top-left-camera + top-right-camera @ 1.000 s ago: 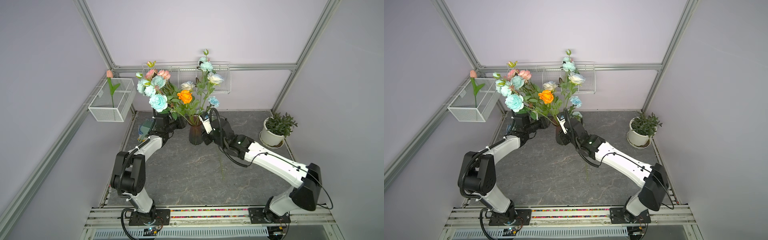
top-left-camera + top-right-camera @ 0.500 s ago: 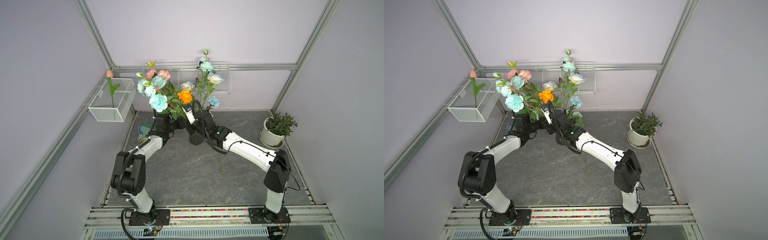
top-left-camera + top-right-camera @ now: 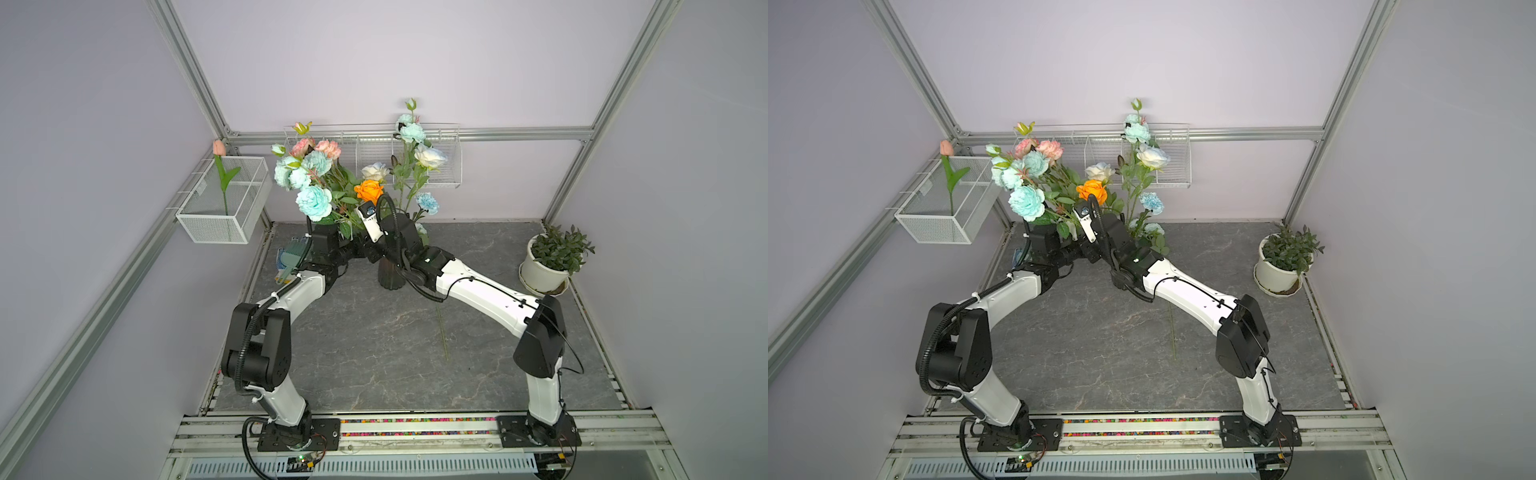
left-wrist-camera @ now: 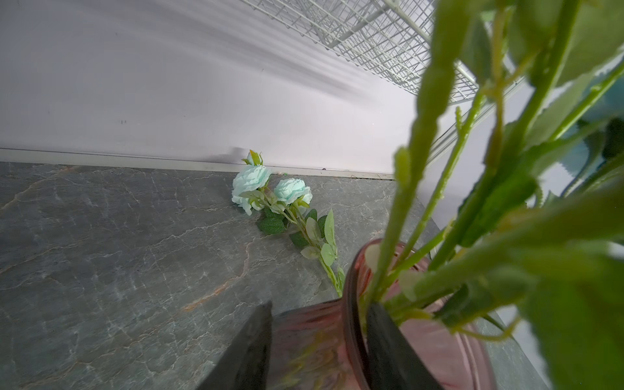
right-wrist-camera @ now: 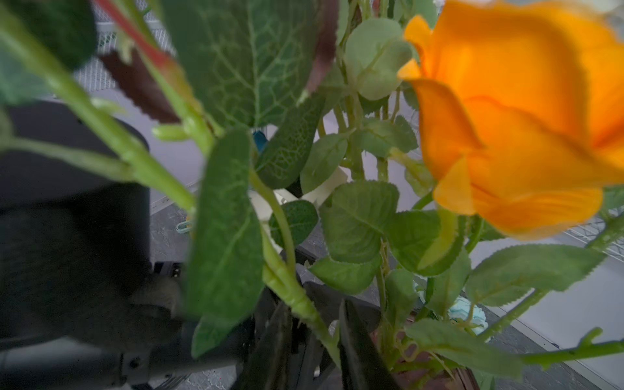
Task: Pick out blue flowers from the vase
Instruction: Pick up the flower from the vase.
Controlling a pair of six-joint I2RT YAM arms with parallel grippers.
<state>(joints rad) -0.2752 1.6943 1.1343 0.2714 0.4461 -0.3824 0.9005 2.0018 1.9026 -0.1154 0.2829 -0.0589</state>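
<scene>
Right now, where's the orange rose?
In both top views the orange rose sits at the rear of the table, above the vase, just right of a big aqua bloom.

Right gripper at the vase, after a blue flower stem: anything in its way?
Yes: the orange rose and broad leaves crowd the right gripper. A green stem lies between its jaws; whose is unclear.

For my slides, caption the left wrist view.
Left hand straddles the rim of a ribbed purplish glass vase holding green stems; a pale aqua flower sprig lies on the grey marbled tabletop.
</scene>
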